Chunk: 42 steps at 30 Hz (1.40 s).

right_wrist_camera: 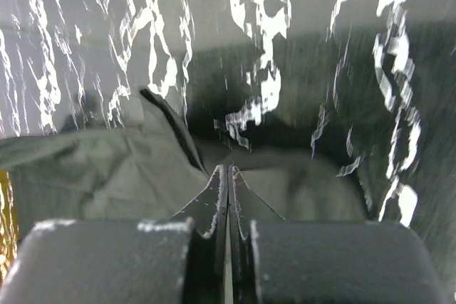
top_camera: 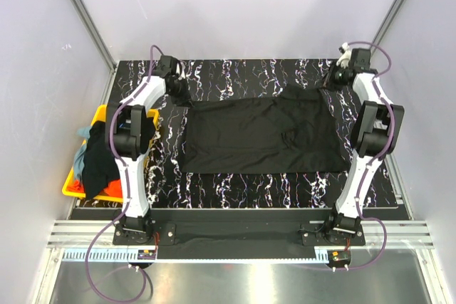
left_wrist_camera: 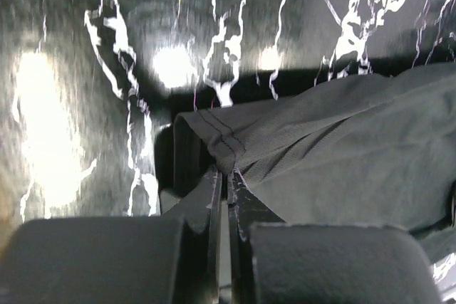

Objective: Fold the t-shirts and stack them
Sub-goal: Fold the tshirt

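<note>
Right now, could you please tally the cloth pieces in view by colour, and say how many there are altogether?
Black: 2, the black t-shirt spread on the table and a black cloth in the yellow bin
Grey-blue: 1, the grey-blue cloth in the bin
Orange-red: 1, the orange-red cloth in the bin
Total: 4 showing; the pile may hide more.

Plain black cloth t-shirt: matt, fine knit, stitched hem at the left corner. Black white-veined marble-look tabletop: smooth, glossy, strong glare spots. Yellow bin at left: smooth plastic. Silver rail at near edge: bare metal, satin sheen.
</note>
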Each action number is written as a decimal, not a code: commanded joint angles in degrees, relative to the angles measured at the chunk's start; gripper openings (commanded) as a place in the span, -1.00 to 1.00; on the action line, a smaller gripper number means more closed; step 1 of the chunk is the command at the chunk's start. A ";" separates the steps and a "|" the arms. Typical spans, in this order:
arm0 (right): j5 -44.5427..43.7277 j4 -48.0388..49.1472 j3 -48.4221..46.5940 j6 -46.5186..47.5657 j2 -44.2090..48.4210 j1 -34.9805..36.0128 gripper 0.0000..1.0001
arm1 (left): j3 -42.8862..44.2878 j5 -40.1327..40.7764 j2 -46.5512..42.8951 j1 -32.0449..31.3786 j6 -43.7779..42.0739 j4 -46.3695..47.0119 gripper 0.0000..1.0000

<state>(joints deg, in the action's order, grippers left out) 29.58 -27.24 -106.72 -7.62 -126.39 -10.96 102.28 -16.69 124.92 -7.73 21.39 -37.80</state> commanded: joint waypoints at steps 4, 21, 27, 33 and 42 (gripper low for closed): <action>-2.16 9.13 13.54 -1.43 11.86 0.33 -1.00 | -4.98 0.78 -9.07 -0.18 -1.52 0.54 -1.00; -8.15 8.18 28.75 -7.32 28.30 0.33 -1.00 | -18.51 4.38 -19.36 -2.56 -2.23 0.62 -1.00; -4.10 6.69 28.67 -8.73 26.19 0.33 -1.00 | -20.45 4.82 -20.24 -2.91 -2.40 0.54 -1.00; -6.99 2.83 28.23 -8.91 28.74 0.33 -1.00 | -20.54 7.20 -22.09 -3.26 -1.44 0.27 -1.00; -7.34 -1.32 29.37 -11.46 34.18 0.33 -1.00 | -20.01 6.14 -27.09 -3.26 -0.20 -2.27 -1.00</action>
<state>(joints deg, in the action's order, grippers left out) 23.18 -27.70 -77.43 -18.35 -98.26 -10.96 81.47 -11.27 102.43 -10.81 20.84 -39.48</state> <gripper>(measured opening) 0.011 0.045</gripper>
